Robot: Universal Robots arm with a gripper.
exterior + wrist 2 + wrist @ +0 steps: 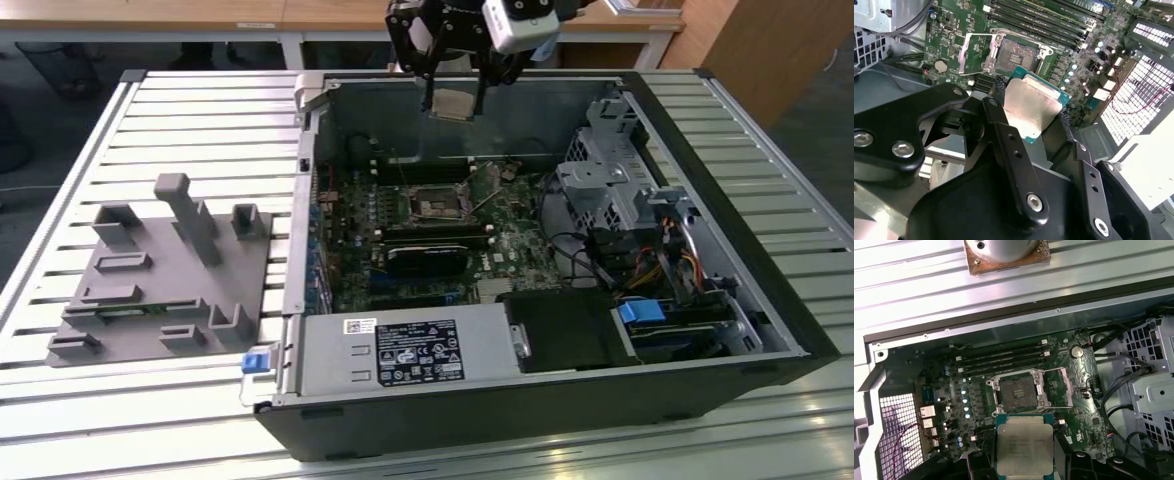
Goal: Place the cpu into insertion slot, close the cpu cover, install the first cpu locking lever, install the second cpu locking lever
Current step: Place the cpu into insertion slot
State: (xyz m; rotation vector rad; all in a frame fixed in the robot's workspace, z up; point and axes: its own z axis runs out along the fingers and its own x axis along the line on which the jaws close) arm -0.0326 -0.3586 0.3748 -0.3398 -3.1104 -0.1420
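Exterior view: black claw point(454, 98), high over the open black computer case point(781, 270), pinches the flat square silver-tan metal cpu point(451, 104), well apart from the small square black insertion slot point(434, 203). Second wrist view: cpu point(1031, 107) gripped between 2 black fingers point(1004, 135); slot's silver metal cover point(976, 50) stands open. First wrist view: cpu point(1024, 447) not seated in the insertion slot point(1018, 392); likely hazard: a skewed or offset descent bending socket pins.

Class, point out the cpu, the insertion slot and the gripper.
cpu point(1024, 447), first wrist view, metal top.
insertion slot point(1018, 392), first wrist view, dark centre.
gripper point(1032, 107), second wrist view, midway between fingertips.
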